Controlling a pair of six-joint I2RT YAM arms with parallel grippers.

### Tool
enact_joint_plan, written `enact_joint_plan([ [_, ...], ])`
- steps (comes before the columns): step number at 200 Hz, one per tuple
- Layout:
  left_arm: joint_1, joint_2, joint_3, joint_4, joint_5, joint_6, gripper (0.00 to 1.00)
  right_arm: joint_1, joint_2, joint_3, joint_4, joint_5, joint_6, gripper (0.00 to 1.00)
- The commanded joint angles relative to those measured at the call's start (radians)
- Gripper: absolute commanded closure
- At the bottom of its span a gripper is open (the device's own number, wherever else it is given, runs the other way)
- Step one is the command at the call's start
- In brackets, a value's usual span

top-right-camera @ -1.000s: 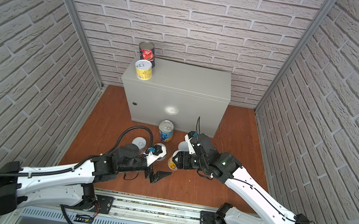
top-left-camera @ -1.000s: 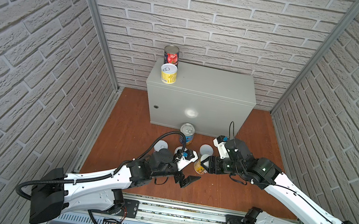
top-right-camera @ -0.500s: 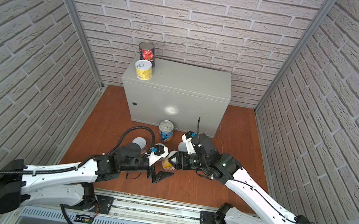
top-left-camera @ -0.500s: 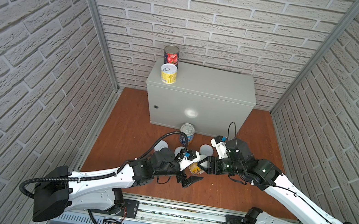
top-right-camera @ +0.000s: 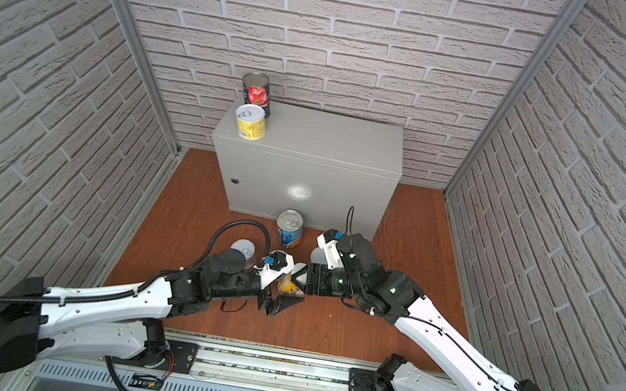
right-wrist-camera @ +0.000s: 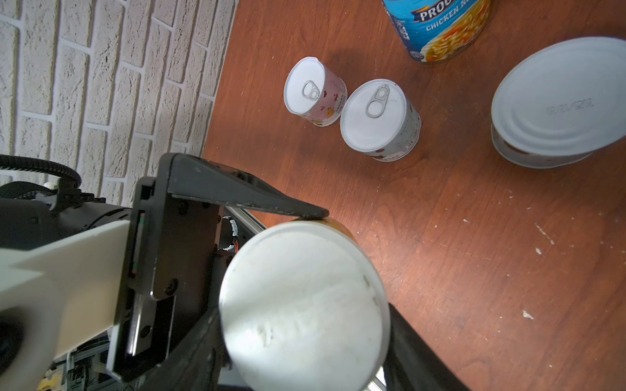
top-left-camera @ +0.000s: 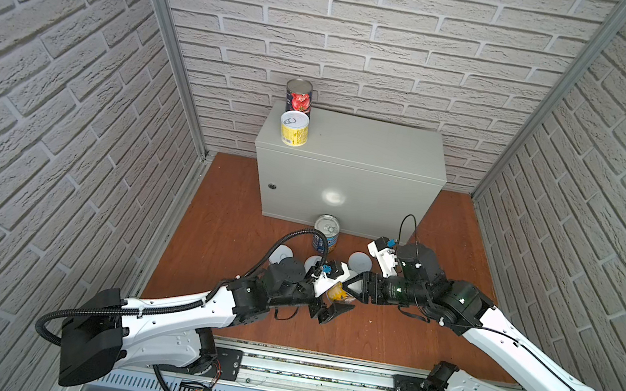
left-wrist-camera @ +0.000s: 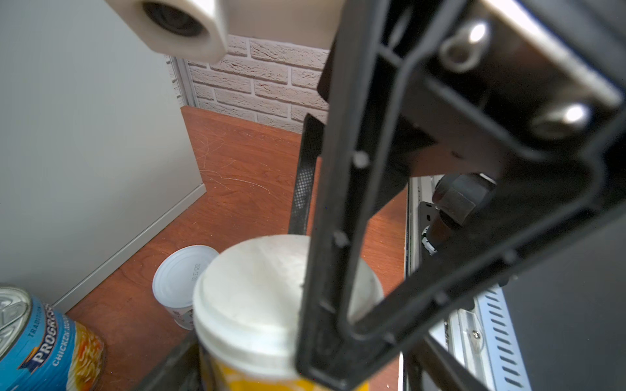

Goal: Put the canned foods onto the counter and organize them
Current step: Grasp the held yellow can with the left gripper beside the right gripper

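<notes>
A short yellow can (right-wrist-camera: 305, 304) hangs well above the floor with my right gripper (top-left-camera: 345, 292) shut on it. My left gripper (top-left-camera: 334, 298) has its jaws on either side of the same can (top-left-camera: 334, 292). One of its fingers (right-wrist-camera: 250, 203) reaches the can's rim; the other is hidden. On the counter (top-left-camera: 373, 146), at its left end, stand a tall tomato can (top-left-camera: 299, 96) and a yellow can (top-left-camera: 294, 128). A blue Progresso can (top-left-camera: 325, 236) and three short white cans (right-wrist-camera: 313, 91), (right-wrist-camera: 377, 118), (right-wrist-camera: 555, 101) stand on the floor.
The wooden floor (top-left-camera: 228, 213) lies between brick walls on three sides. The counter's front face (top-left-camera: 344, 197) rises just behind the blue can. The rail (top-left-camera: 302, 371) that carries both arms runs along the front edge.
The right gripper has carried the yellow can a little to the left, towards the left gripper. The left jaws have narrowed around the can.
</notes>
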Motion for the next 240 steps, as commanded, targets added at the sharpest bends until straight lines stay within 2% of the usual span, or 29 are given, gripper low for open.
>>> enact_joint_plan([
  [1, -0.005, -0.009, -0.012, 0.076, 0.012, 0.009, 0.21, -0.009, -0.019, -0.001, 0.148, -0.050, 0.023, 0.39],
  [24, -0.005, -0.011, -0.016, 0.078, 0.006, 0.007, 0.24, -0.013, -0.017, -0.006, 0.163, -0.059, 0.032, 0.39],
  [112, -0.005, -0.013, -0.038, 0.081, -0.031, -0.003, 0.25, -0.038, -0.041, -0.019, 0.176, -0.058, 0.064, 0.41],
  [189, -0.005, -0.002, -0.029, 0.079, -0.100, -0.013, 0.43, -0.046, -0.034, -0.038, 0.209, -0.086, 0.084, 0.42],
  [220, -0.004, 0.004, -0.018, 0.067, -0.128, -0.021, 0.45, -0.045, -0.030, -0.038, 0.207, -0.084, 0.075, 0.42],
  [240, -0.004, 0.009, -0.006, 0.049, -0.171, -0.029, 0.46, -0.046, -0.031, -0.038, 0.197, -0.065, 0.070, 0.36],
])
